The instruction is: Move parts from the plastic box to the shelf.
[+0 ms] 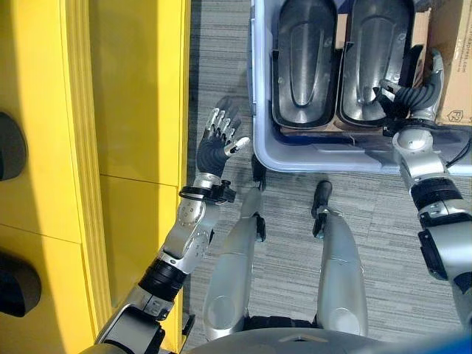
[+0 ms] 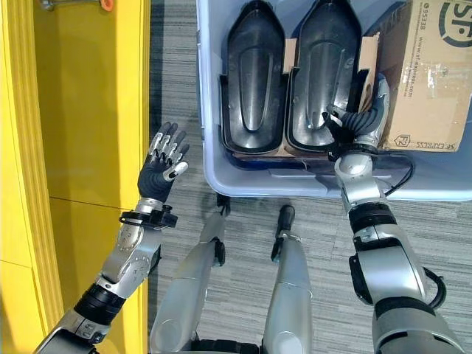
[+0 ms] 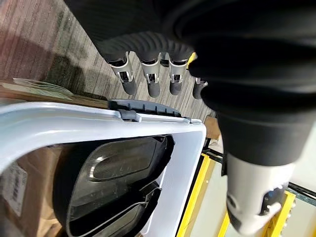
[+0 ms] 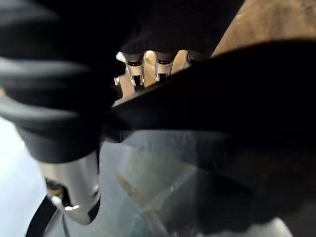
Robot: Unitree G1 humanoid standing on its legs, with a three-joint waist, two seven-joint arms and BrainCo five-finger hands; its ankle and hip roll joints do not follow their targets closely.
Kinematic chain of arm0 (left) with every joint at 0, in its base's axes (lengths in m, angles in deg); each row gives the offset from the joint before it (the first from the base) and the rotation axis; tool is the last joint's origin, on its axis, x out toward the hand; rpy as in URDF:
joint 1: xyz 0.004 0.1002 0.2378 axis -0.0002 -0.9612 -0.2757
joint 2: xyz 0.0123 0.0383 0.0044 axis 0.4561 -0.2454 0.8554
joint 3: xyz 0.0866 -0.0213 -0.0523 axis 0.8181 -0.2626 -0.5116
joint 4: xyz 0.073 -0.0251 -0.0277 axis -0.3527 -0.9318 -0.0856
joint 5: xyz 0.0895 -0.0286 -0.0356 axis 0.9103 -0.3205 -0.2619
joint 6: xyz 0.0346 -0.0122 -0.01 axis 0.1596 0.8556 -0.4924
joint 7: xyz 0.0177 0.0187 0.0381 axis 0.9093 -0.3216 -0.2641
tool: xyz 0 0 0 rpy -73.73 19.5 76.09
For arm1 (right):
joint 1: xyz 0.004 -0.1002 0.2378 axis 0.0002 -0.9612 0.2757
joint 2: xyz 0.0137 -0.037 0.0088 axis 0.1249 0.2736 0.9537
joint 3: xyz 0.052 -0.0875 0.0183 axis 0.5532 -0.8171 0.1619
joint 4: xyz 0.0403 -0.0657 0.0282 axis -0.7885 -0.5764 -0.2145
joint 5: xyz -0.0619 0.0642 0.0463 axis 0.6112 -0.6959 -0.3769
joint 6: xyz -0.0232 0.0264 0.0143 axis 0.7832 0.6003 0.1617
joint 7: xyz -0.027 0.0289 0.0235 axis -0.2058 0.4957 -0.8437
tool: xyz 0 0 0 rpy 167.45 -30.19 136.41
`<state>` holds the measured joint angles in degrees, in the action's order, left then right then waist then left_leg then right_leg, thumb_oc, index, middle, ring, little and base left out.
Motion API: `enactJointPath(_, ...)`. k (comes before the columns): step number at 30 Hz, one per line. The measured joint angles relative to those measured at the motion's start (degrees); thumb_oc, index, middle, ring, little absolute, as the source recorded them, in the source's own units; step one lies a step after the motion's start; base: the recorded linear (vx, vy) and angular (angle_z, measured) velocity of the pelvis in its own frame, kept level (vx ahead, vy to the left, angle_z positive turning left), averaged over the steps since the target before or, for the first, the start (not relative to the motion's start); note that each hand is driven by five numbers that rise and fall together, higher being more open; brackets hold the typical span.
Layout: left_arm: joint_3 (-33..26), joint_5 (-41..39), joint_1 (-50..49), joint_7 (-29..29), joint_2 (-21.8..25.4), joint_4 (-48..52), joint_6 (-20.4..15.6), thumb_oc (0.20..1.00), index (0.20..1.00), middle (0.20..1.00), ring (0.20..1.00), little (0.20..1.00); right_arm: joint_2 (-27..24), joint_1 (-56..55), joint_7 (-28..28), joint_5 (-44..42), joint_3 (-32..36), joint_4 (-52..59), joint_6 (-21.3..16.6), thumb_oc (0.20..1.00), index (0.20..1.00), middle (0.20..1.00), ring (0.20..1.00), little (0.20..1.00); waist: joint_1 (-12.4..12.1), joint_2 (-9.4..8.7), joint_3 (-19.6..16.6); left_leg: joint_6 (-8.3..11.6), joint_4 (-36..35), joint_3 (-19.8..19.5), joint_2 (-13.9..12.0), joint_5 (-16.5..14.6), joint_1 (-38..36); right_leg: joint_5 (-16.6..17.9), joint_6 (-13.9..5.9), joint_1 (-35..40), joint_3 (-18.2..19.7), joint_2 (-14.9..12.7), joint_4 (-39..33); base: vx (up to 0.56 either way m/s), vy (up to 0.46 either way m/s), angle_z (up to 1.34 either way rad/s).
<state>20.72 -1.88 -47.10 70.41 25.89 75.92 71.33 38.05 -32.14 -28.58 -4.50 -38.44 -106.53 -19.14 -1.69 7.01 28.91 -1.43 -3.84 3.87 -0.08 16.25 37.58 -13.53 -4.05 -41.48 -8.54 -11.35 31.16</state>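
Black plastic part point(image 2: 332, 81) in the plastic box point(image 2: 310, 184): my right robot hand point(image 2: 361, 122) is open at its rim; my left robot hand point(image 2: 164, 158) hangs open, empty.

Evenly lit from above in the head views; soft glare along the black parts point(image 1: 302, 51). Dim, blurred close around the right robot hand point(image 4: 143, 69).

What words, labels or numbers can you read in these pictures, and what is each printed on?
Cardboard box: a round logo cut off by the picture's edge, "SF EXPRESS", "95338" and a web address.
Label on that box: blurred, unreadable.
Black parts, plastic box, yellow shelf: no text.
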Motion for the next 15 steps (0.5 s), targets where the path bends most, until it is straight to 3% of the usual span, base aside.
enactJointPath(5, 0.5, 0.0, 0.0, 0.0, 0.1, 0.0, 0.0, 1.000, 1.000, 1.000, 1.000, 1.000, -0.2, 1.2, 1.0, -1.7, -0.4, -3.7, -0.1, 1.000, 1.000, 1.000, 1.000, 1.000, -0.3, 0.00, 0.0, 0.05, 0.0, -0.4, 0.0, 0.4, 1.4, -0.1, 0.20, -1.7, -0.2, -0.1, 1.1, 0.00, 0.010, 0.02)
enactJointPath(7, 1.2, 0.0, 0.1, 0.0, 0.1, 0.0, 0.0, 1.000, 1.000, 1.000, 1.000, 1.000, -0.9, 2.9, 0.8, -2.1, -0.9, -6.8, -0.4, 0.250, 0.250, 0.250, 0.250, 0.250, -0.3, 0.00, 0.0, -0.05, 0.0, -0.4, 0.1, 0.6, 1.5, -0.1, 0.21, -1.8, -0.2, -0.2, 1.3, 0.00, 0.012, 0.02)
enactJointPath(8, 1.2, 0.0, 0.1, 0.0, 0.1, 0.0, 0.0, 1.000, 1.000, 1.000, 1.000, 1.000, -1.5, 3.7, 0.8, -2.1, -1.1, -7.4, -0.2, 0.200, 0.200, 0.200, 0.200, 0.200, -0.2, 0.00, 0.0, -0.03, 0.0, -0.4, 0.1, 0.7, 1.5, -0.1, 0.21, -1.8, -0.2, -0.2, 1.4, 0.00, 0.000, 0.00)
enactJointPath(15, 1.0, 0.0, 0.1, 0.0, 0.1, 0.0, 0.0, 1.000, 1.000, 1.000, 1.000, 1.000, -3.0, 3.6, 0.8, -2.2, -0.8, -6.7, 0.4, 0.200, 0.200, 0.200, 0.200, 0.200, 0.6, 0.00, 0.0, -0.08, 0.1, -0.6, 0.1, 0.9, 1.5, -0.2, 0.27, -1.9, -0.3, -0.2, 2.0, 0.00, 0.000, 0.00)
